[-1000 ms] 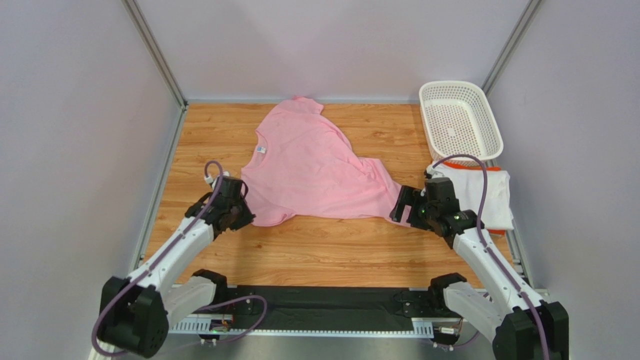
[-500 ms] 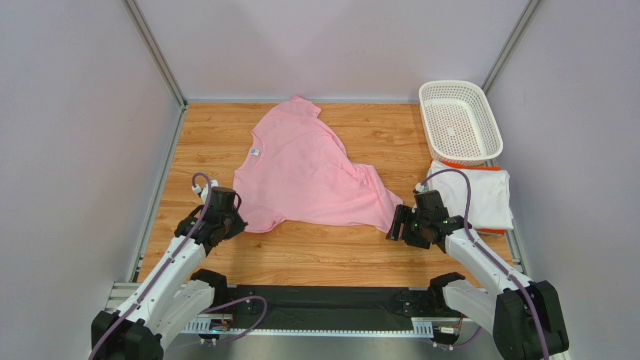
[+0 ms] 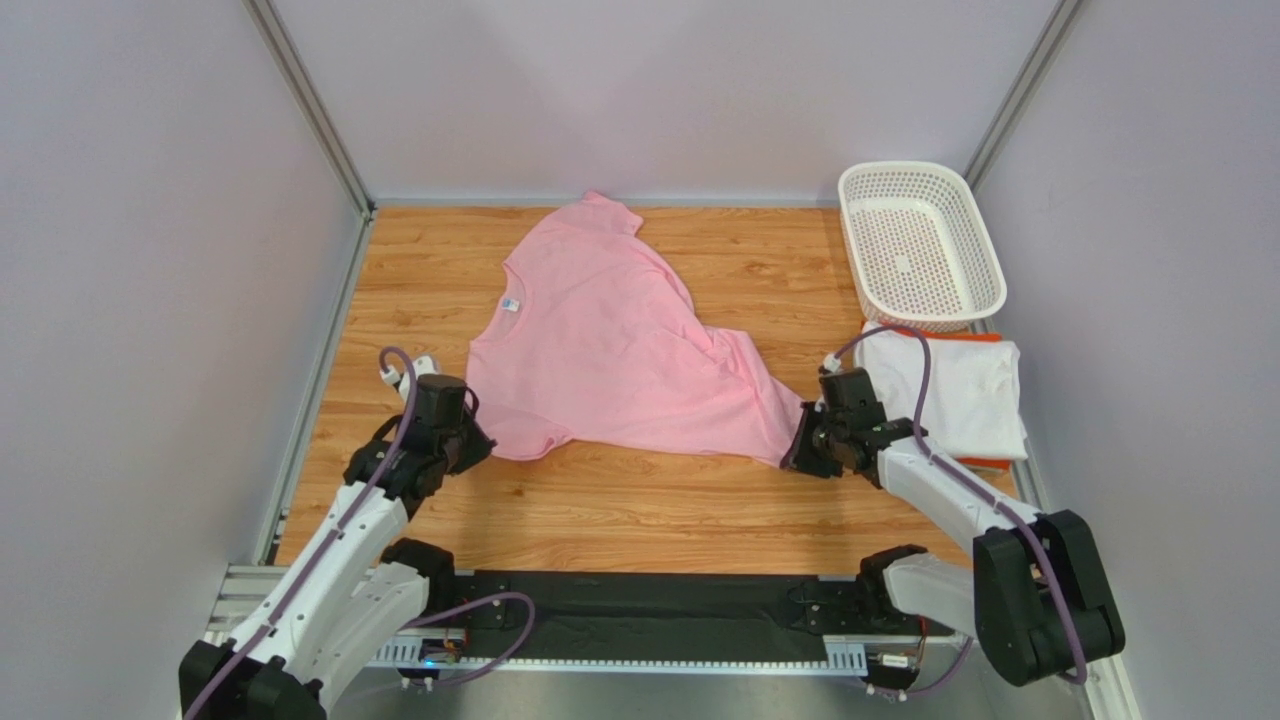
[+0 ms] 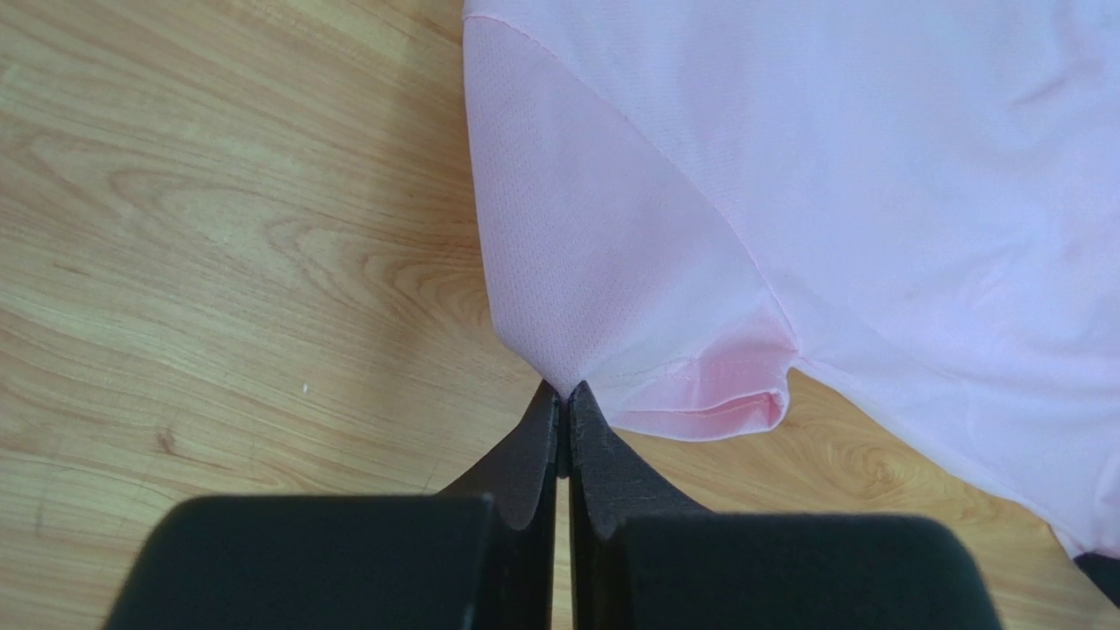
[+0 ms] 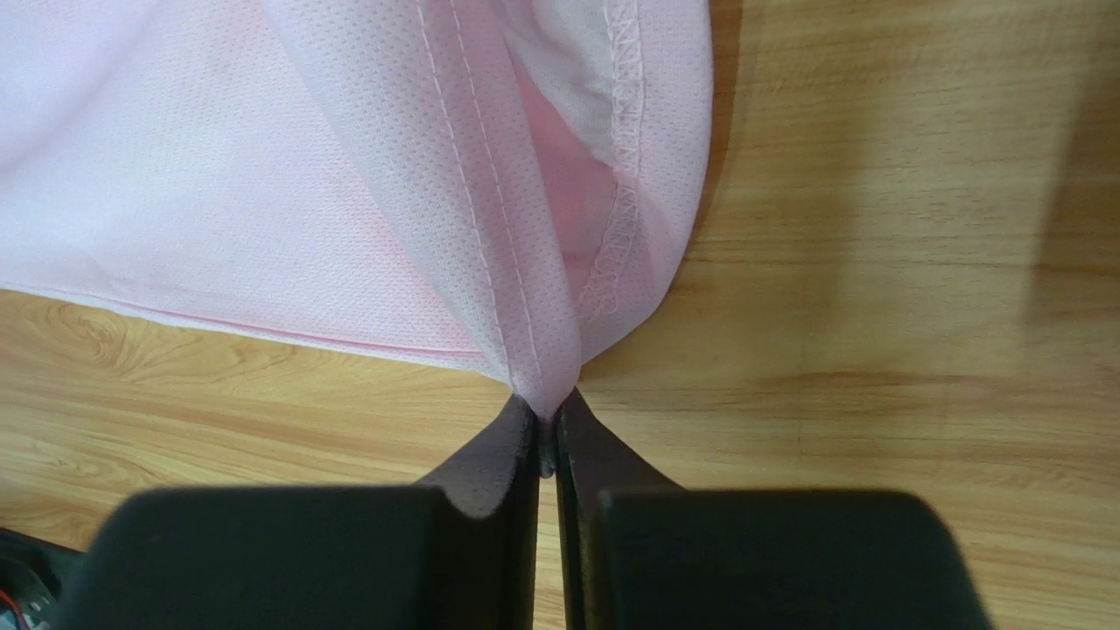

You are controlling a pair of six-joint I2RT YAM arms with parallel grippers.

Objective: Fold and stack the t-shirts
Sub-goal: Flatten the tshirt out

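A light pink t-shirt (image 3: 609,345) lies spread on the wooden table, collar toward the left. My left gripper (image 3: 469,444) is shut on its near left sleeve corner; in the left wrist view the pink t-shirt (image 4: 789,197) is pinched at the tips of the left gripper (image 4: 565,394). My right gripper (image 3: 796,447) is shut on the shirt's near right corner; in the right wrist view the pink t-shirt (image 5: 329,197) bunches into the right gripper (image 5: 544,407). A folded white t-shirt with orange trim (image 3: 962,393) lies right of the right arm.
A white perforated basket (image 3: 920,243) stands at the back right, just behind the white shirt. Metal frame rails (image 3: 308,105) and grey walls border the wooden table (image 3: 661,503) on the left, back and right.
My right gripper closed from open onto the pink shirt's near right corner after moving in toward it. The left gripper pulled its held corner slightly nearer and left, shifting the shirt.
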